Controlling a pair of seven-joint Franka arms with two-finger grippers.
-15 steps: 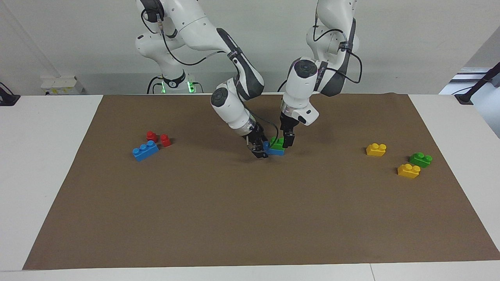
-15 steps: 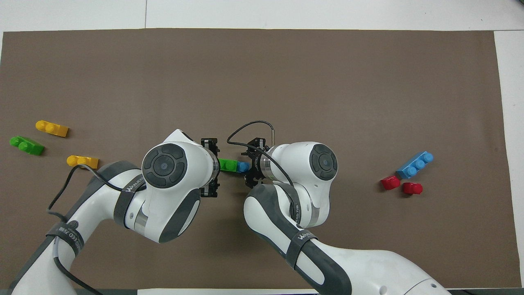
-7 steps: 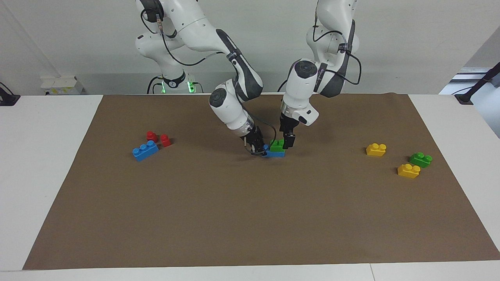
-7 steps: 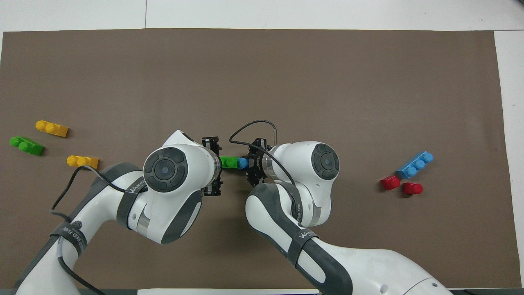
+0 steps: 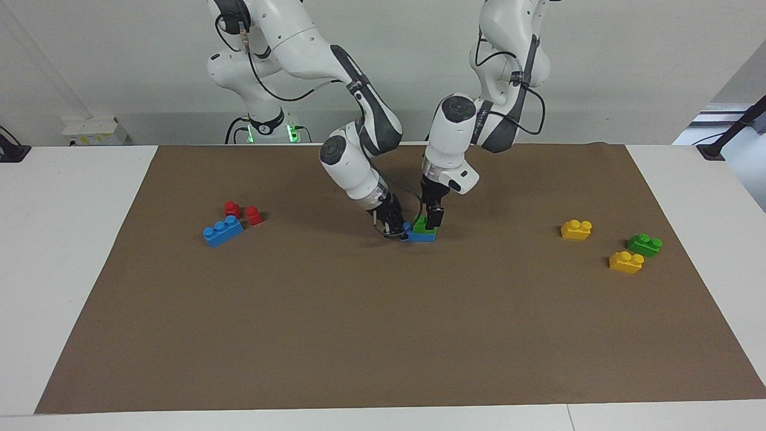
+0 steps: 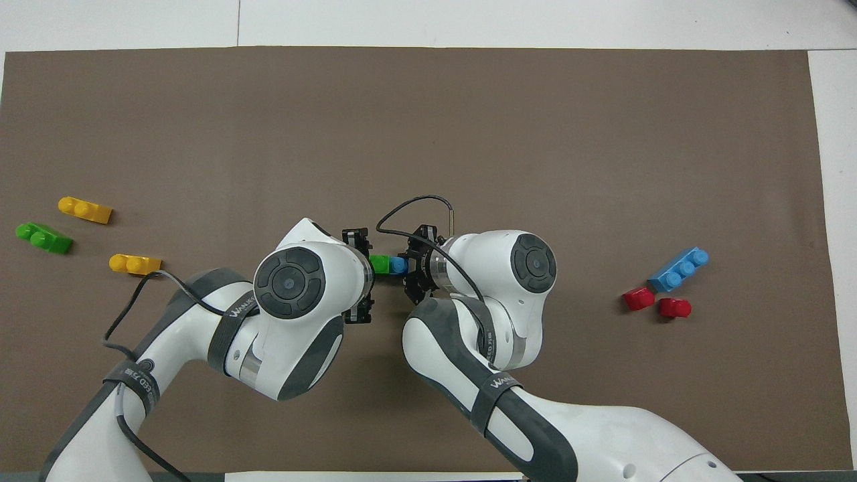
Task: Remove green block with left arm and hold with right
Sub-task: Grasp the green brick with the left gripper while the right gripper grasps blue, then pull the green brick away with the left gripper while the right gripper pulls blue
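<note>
Mid-mat, right pincer [image 5: 400, 231] clamping blue brick [image 5: 426, 236], left pincer [image 5: 432, 216] open over green block [image 5: 421, 225]

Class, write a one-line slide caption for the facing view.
Right gripper clamps the blue brick while the open left gripper straddles the green block stacked on it.

Both arms reach mid-table, left hand [image 5: 432, 220] spread wide (right hand [image 5: 397, 231] clamped).

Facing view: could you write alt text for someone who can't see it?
Two white robot arms meet mid-mat: the right pincer is shut on a blue brick, while the open left pincer straddles the green block stacked on it. Other bricks lie at both ends.
</note>
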